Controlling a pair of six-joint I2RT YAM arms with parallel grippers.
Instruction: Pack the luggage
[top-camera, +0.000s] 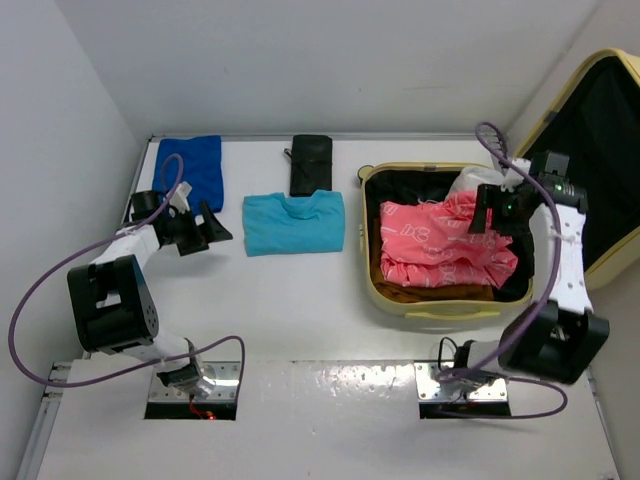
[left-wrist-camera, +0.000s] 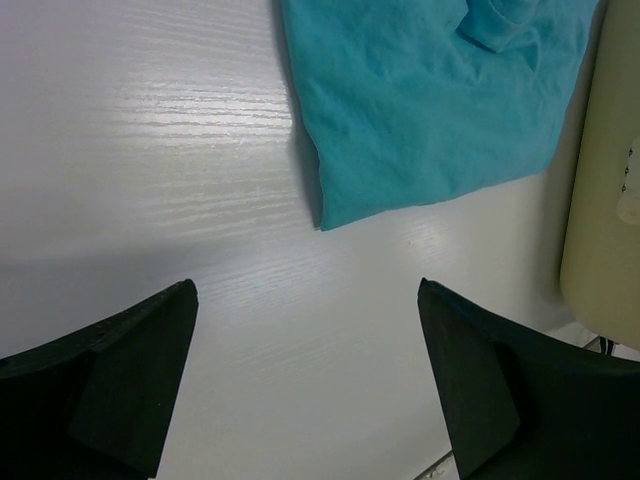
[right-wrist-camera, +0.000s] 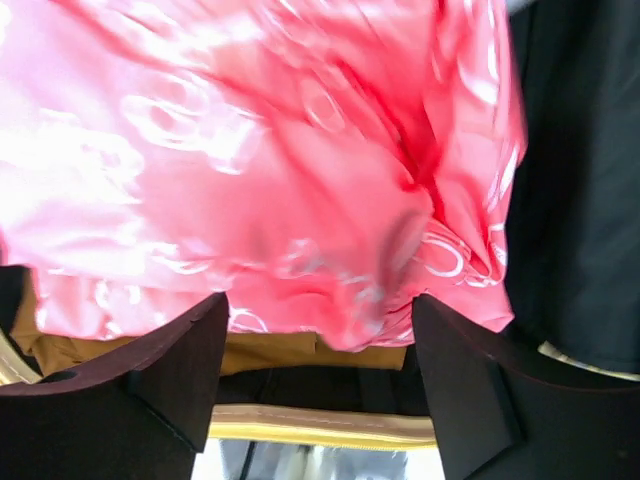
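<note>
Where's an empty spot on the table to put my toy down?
The widest bare table lies between the teal shirt and the near edge. A smaller gap sits between the blue cloth and black pouch. The suitcase is crowded: a pink garment covers most of it.

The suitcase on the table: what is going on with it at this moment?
One robot arm is packing the luggage, which lies open. The right gripper hangs open over a pink garment lying inside. The left gripper, open and empty, hovers over the table beside a turquoise shirt; a blue cloth and a black item wait outside.
</note>
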